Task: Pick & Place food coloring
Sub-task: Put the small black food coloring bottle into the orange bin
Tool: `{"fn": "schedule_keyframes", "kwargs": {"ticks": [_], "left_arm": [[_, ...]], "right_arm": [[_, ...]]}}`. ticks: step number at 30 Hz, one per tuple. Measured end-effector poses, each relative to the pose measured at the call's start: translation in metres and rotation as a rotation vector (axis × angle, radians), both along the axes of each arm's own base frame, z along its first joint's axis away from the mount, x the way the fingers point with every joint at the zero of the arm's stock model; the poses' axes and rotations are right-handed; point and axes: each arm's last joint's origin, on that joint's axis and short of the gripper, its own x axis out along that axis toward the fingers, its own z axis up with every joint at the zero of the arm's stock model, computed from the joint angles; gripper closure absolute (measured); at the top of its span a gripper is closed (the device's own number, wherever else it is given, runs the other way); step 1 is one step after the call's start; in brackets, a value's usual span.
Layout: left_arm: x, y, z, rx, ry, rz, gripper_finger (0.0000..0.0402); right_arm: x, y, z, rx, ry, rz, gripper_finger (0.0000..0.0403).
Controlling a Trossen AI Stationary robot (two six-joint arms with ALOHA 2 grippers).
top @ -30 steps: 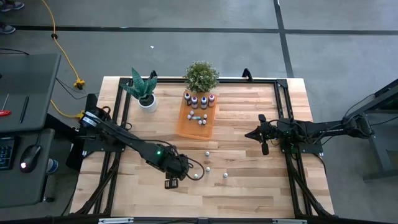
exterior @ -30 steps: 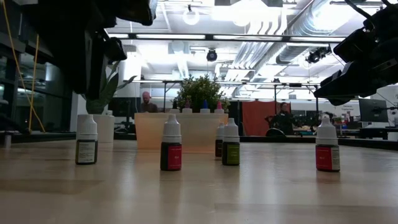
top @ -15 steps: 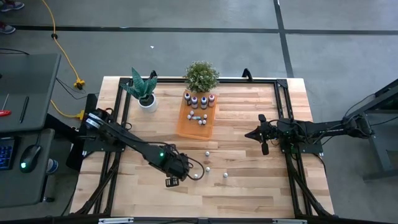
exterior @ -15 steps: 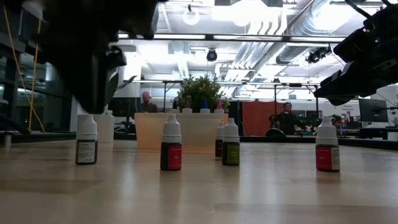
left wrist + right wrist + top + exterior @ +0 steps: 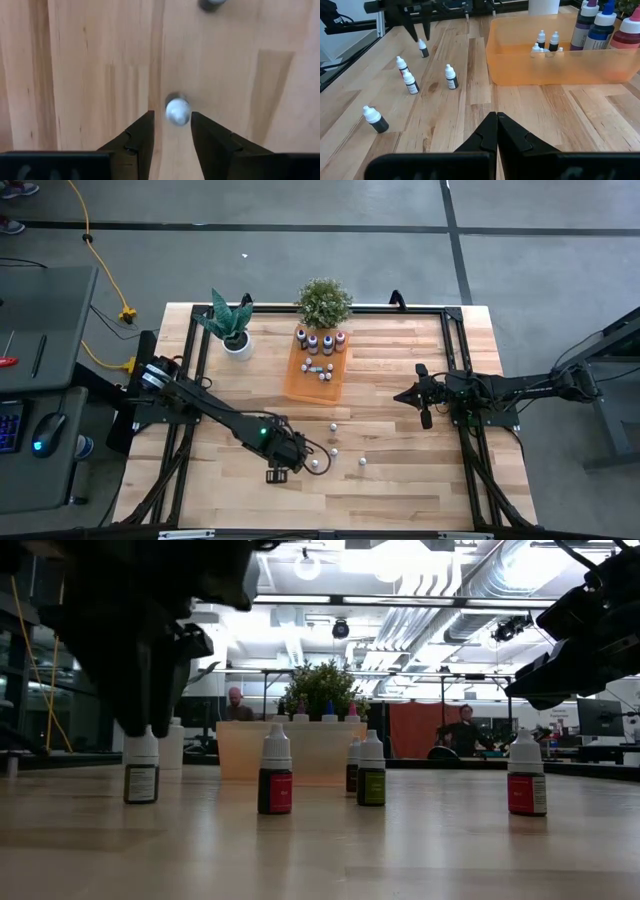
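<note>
Several small white-capped food coloring bottles stand upright on the wood table, near the middle of its near half (image 5: 335, 449). My left gripper (image 5: 171, 120) is open and points down over the leftmost one (image 5: 140, 768). Its two fingers stand on either side of that bottle's white cap (image 5: 177, 111). The arm hides this bottle in the high view. An orange tray (image 5: 300, 385) farther back holds more small bottles and a few larger ones. My right gripper (image 5: 496, 120) is shut and empty, above the table's right side (image 5: 415, 396).
Two potted plants (image 5: 232, 330) (image 5: 323, 302) stand at the far edge beside the tray. The other loose bottles (image 5: 410, 82) stand right of my left gripper. Black frame rails (image 5: 455, 350) run along the table's sides. People show in the room behind (image 5: 233, 705).
My left gripper has come down, and a little toward the table's right edge, until its open fingers reach the cap of the leftmost loose bottle. The bottles stand where they stood.
</note>
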Motion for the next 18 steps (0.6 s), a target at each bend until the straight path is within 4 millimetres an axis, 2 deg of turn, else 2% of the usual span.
{"fn": "schedule_keyframes", "kwargs": {"ticks": [11, 18], "left_arm": [[0.0, -0.002, 0.001, -0.064, 0.025, -0.022, 0.0191], [0.003, -0.004, 0.021, -0.057, 0.038, -0.006, 0.0163]], "right_arm": [[0.0, 0.0, 0.0, 0.0, 0.0, 0.0, 0.0402], [0.0, 0.0, 0.0, 0.0, 0.0, -0.001, 0.0402]]}}
